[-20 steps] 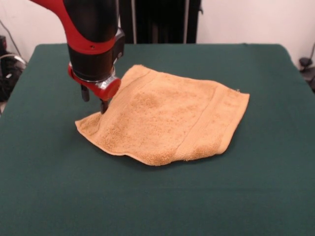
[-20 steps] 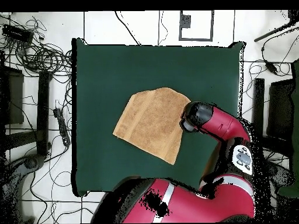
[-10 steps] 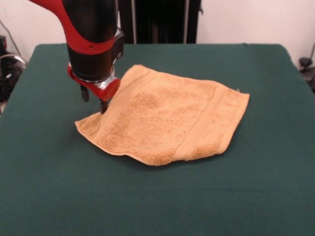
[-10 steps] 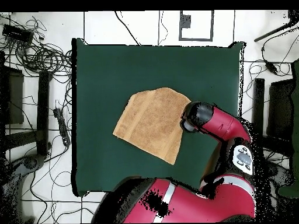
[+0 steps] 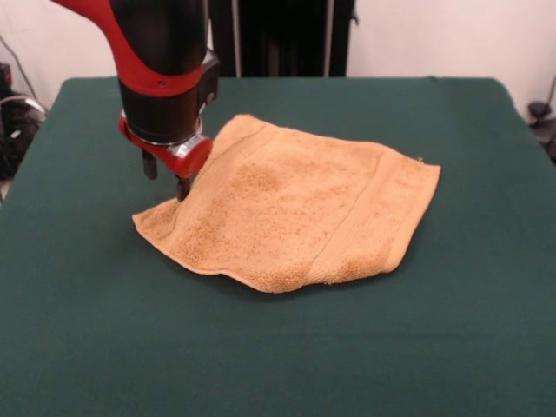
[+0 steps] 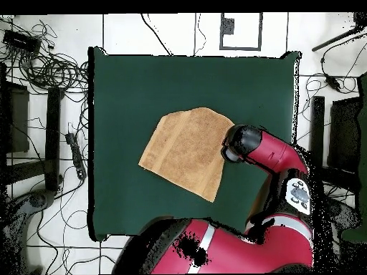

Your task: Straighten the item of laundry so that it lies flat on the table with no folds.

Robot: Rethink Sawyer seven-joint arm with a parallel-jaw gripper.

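Towel [image 5: 291, 213]: a mustard terry-cloth towel lying near the middle of the table, spread out but not flat; its front hem at about 6 o'clock is doubled over on itself, and a woven band runs along the right-hand end in the front view.

Towel, overhead view [image 6: 185, 151]: an uneven four-sided shape with a rounded upper corner, sitting at about the table's centre.

Table [image 5: 278, 356]: a broad surface covered in dark green cloth, much larger than the towel, with bare cloth on every side of it.

Gripper [image 5: 165, 176]: hanging below a red collar at the towel's 9 o'clock edge in the front view; two dark fingers [image 5: 183, 187] point downward, one touching or just above the towel's raised edge, the other out over the green cloth.

Gripper state: the two fingers stand apart with a gap between them; nothing is grasped.

Arm [image 6: 267, 154]: red and black, reaching in from 5 o'clock in the overhead view, its black wrist covering the towel's 3 o'clock edge.

Surroundings: cables [image 6: 50, 68] lie tangled on the floor beyond the table.
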